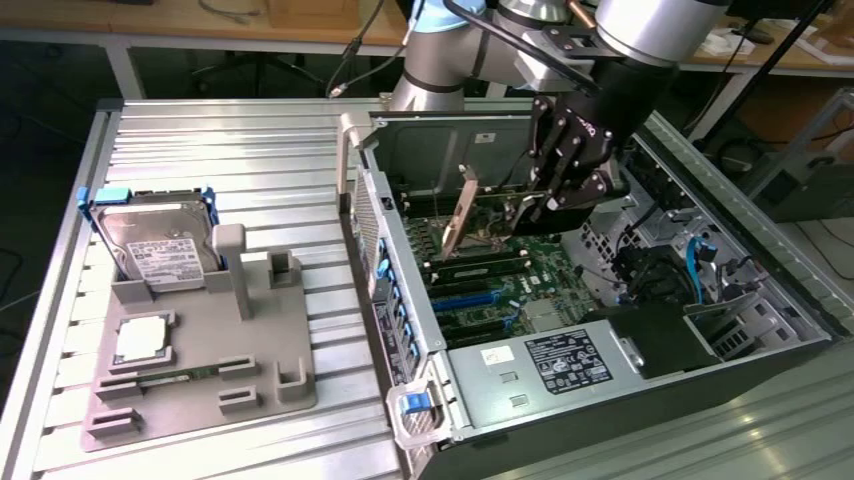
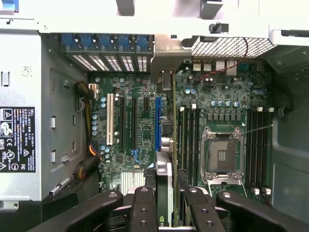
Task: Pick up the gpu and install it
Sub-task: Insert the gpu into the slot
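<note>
Inside the open computer case [image 1: 561, 300], the claw [image 1: 541, 205] grips the gpu [image 1: 465, 212] edge-on above the motherboard [image 2: 140, 125], at 12 o'clock from its blue slot [image 2: 157, 123]; thin, stiff, likely fragile, it seems best held by its edges.

The arm [image 1: 461, 60] is seen reaching in from the far side of the exterior view, its silver-grey tube segments bent at a joint and angled downward toward the exterior view's right. The black wrist section is nearly upright, so that the pincer [image 1: 527, 212] is pointed almost straight down. In the wrist view the pincer [image 2: 171, 212] is seen from behind, with its black linkage bars spread outward on either side and its two fingers [image 2: 145, 208] brought close together. The fingers are closed on the gpu [image 1: 461, 215], which is held edge-on between them [image 2: 173, 145].
</note>
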`<action>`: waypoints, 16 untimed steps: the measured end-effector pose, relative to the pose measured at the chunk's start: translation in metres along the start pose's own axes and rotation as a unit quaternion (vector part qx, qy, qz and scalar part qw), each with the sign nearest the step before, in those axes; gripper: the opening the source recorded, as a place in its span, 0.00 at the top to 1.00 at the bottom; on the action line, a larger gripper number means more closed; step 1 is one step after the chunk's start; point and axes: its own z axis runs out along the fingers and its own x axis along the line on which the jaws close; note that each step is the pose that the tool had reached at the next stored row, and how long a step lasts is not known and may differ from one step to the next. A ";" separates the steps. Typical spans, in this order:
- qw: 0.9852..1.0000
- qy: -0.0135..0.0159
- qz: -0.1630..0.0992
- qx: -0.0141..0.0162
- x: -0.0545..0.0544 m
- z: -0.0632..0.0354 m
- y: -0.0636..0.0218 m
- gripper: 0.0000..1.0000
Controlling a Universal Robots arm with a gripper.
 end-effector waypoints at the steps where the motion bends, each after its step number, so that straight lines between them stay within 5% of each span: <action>1: 1.000 0.000 0.000 0.000 0.000 0.0003 0.0000 0.73; 16: 1.000 0.000 0.000 0.000 0.000 0.0056 -0.0003 0.73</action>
